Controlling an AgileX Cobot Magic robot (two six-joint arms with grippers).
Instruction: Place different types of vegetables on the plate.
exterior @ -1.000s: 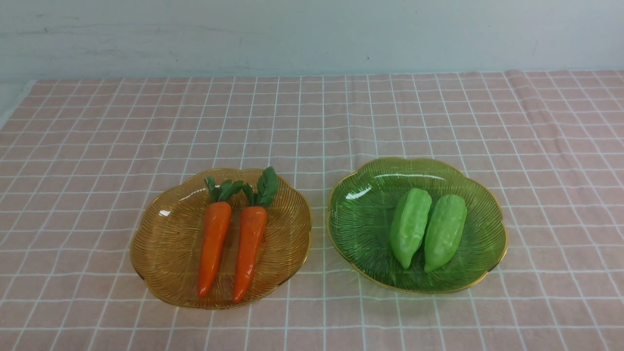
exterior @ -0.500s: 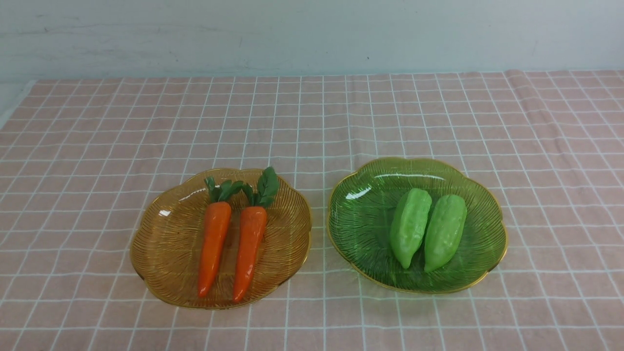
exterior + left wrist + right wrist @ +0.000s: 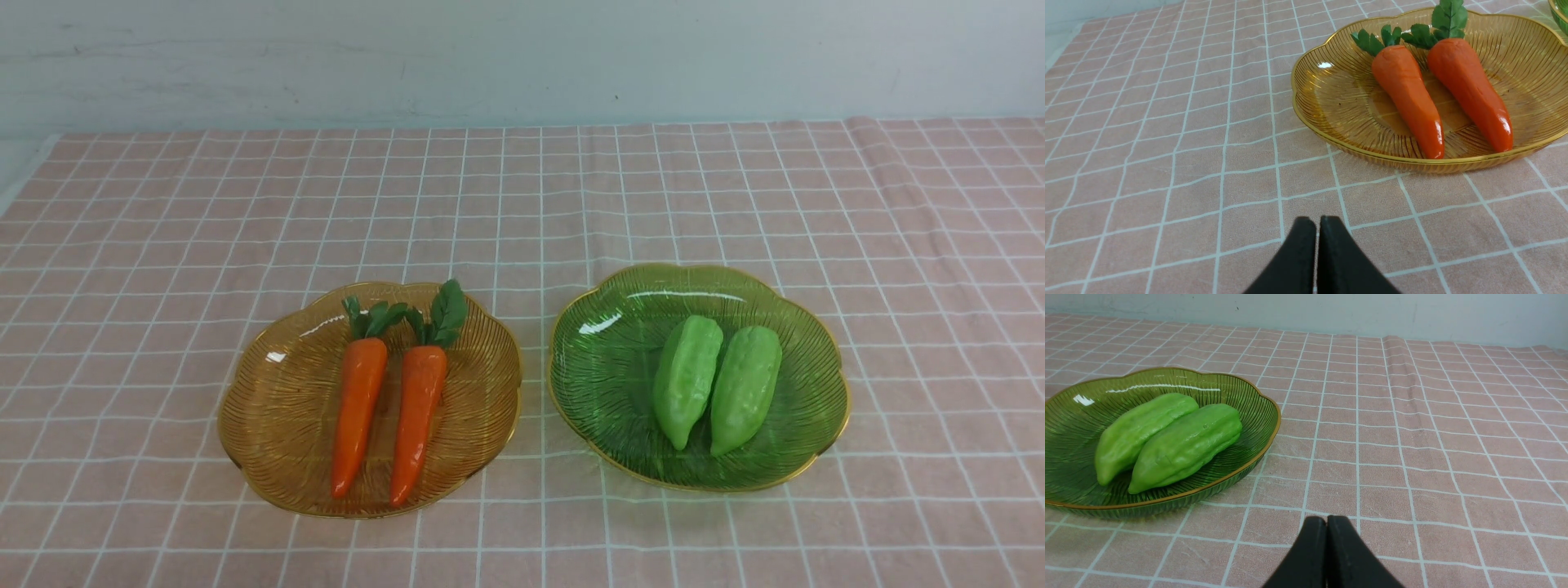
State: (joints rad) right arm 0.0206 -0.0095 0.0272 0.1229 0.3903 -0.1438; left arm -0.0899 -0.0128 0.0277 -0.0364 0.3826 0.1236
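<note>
Two orange carrots with green tops, a left one [image 3: 357,412] and a right one [image 3: 418,418], lie side by side in an amber glass plate [image 3: 277,408]. Two light green gourds, a left one [image 3: 686,377] and a right one [image 3: 744,387], lie side by side in a green glass plate [image 3: 608,367]. Neither arm shows in the front view. My left gripper [image 3: 1317,222] is shut and empty over the cloth, short of the amber plate [image 3: 1331,106] and its carrots [image 3: 1406,94]. My right gripper [image 3: 1327,520] is shut and empty over the cloth beside the green plate [image 3: 1257,416] and its gourds [image 3: 1184,445].
A pink checked cloth [image 3: 522,188] covers the table up to a pale wall [image 3: 522,57] at the back. The cloth has a raised fold [image 3: 865,155] at the far right. The table's left edge [image 3: 24,175] shows at the far left.
</note>
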